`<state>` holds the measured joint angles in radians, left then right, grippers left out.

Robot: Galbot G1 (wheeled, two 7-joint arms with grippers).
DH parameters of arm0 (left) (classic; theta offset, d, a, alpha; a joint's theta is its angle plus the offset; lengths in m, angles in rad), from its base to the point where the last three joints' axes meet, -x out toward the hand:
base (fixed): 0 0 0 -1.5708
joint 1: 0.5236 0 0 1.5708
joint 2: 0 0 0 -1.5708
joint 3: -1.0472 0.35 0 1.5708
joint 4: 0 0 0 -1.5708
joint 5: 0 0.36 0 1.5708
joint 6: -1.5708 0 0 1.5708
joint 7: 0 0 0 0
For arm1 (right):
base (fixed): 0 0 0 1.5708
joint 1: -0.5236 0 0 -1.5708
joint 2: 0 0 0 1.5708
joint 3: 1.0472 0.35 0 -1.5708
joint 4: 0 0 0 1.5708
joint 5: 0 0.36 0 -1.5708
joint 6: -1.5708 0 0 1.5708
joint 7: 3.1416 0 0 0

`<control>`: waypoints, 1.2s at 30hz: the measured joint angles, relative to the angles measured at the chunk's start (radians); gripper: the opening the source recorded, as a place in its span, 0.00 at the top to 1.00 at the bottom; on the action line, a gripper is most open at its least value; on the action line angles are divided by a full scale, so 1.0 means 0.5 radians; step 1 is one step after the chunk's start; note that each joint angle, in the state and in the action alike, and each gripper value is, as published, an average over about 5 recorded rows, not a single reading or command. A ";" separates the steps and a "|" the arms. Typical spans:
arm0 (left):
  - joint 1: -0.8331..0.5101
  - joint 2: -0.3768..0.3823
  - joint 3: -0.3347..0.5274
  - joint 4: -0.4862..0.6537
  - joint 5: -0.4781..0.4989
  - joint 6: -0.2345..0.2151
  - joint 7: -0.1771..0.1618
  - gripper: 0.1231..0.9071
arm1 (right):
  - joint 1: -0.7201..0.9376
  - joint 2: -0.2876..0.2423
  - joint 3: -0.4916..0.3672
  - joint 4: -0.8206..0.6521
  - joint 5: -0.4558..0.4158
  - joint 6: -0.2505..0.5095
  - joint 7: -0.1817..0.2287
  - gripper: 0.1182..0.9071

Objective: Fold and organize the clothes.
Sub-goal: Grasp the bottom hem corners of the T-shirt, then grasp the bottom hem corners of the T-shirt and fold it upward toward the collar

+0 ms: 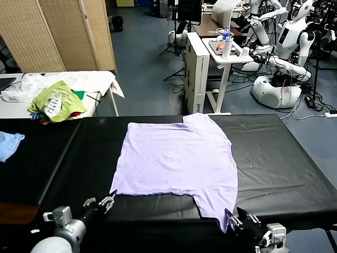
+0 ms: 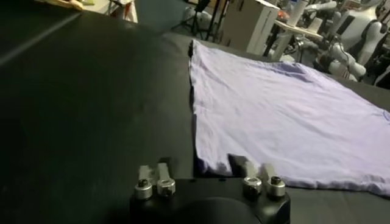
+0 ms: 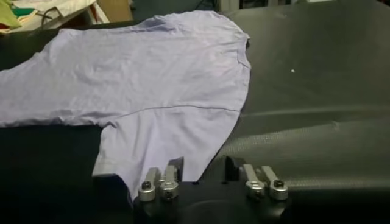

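Note:
The pale lavender T-shirt lies spread flat on the black table, with one sleeve pointing toward me and the other away. My left gripper is at the shirt's near left corner, still open; in the left wrist view the left gripper sits right at that corner. My right gripper is at the tip of the near sleeve, still open. In the right wrist view the T-shirt runs down into the right gripper.
A yellow-green and white garment heap sits on a white side table at the far left. A light blue cloth lies at the black table's left edge. A white cart and parked robots stand behind the table.

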<state>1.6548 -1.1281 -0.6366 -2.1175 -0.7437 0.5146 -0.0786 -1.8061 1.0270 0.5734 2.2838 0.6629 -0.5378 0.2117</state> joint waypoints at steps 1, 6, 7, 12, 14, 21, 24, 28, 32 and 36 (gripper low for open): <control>0.007 -0.001 0.000 -0.011 -0.002 0.005 0.000 0.95 | -0.007 -0.004 0.007 0.012 0.001 -0.004 0.007 0.97; 0.045 -0.016 -0.008 -0.075 -0.009 0.019 -0.020 0.97 | -0.097 -0.040 0.066 0.122 -0.004 -0.076 0.042 0.97; 0.058 -0.019 -0.015 -0.091 -0.012 0.021 -0.027 0.97 | -0.125 -0.049 0.082 0.151 -0.005 -0.096 0.050 0.97; 0.184 -0.030 -0.071 -0.208 -0.021 0.025 -0.055 0.97 | -0.230 -0.083 0.141 0.265 -0.006 -0.153 0.093 0.97; 0.255 -0.038 -0.097 -0.266 -0.021 0.025 -0.066 0.97 | -0.242 -0.094 0.159 0.288 -0.005 -0.145 0.102 0.97; 0.412 -0.047 -0.176 -0.455 -0.044 -0.011 -0.092 0.97 | -0.136 -0.131 0.198 0.287 0.101 -0.028 0.065 0.97; 0.393 -0.061 -0.182 -0.471 -0.049 -0.053 -0.096 0.97 | -0.021 -0.160 0.187 0.253 0.187 0.012 0.063 0.97; 0.298 -0.093 -0.172 -0.451 -0.085 -0.109 -0.130 0.97 | 0.173 -0.205 0.140 0.155 0.245 0.044 0.065 0.97; 0.153 -0.118 -0.141 -0.396 -0.078 -0.133 -0.149 0.97 | 0.400 -0.250 0.067 -0.005 0.263 0.068 0.065 0.97; 0.002 -0.128 -0.105 -0.309 -0.056 -0.133 -0.154 0.97 | 0.646 -0.269 -0.037 -0.185 0.265 0.085 0.066 0.97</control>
<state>1.6559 -1.1919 -0.6893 -2.2719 -0.7716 0.4482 -0.1554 -1.4832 0.8922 0.5551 2.1910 0.7951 -0.4954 0.2445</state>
